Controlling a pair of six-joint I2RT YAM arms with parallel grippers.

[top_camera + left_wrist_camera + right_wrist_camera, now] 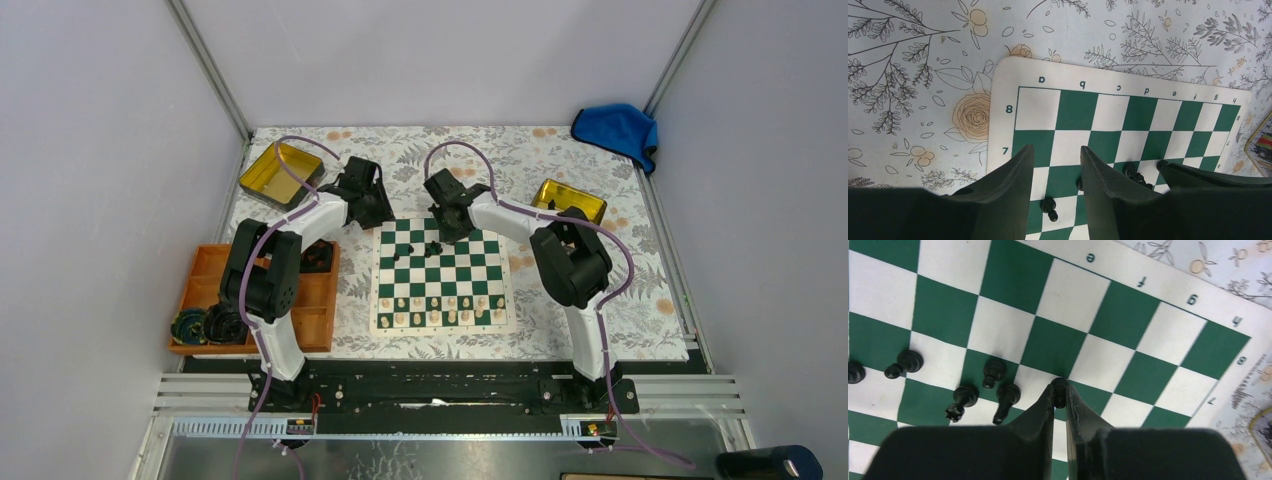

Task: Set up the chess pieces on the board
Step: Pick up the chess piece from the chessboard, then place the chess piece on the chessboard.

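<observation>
The green and white board (443, 275) lies mid-table, with cream pieces along its near rows. Several black pieces (432, 247) stand on the board's far half; the right wrist view shows a cluster of them (993, 372). My right gripper (1060, 391) is shut on a small black piece (1060, 386), held over the board's far middle (452, 232). My left gripper (1057, 161) is open and empty above the board's far left corner (375, 210); a black piece (1049, 207) stands below between its fingers.
An orange compartment tray (310, 305) with dark pieces sits left of the board. Gold tins sit at far left (280, 172) and far right (568, 198). A blue cloth (615, 128) lies in the far right corner.
</observation>
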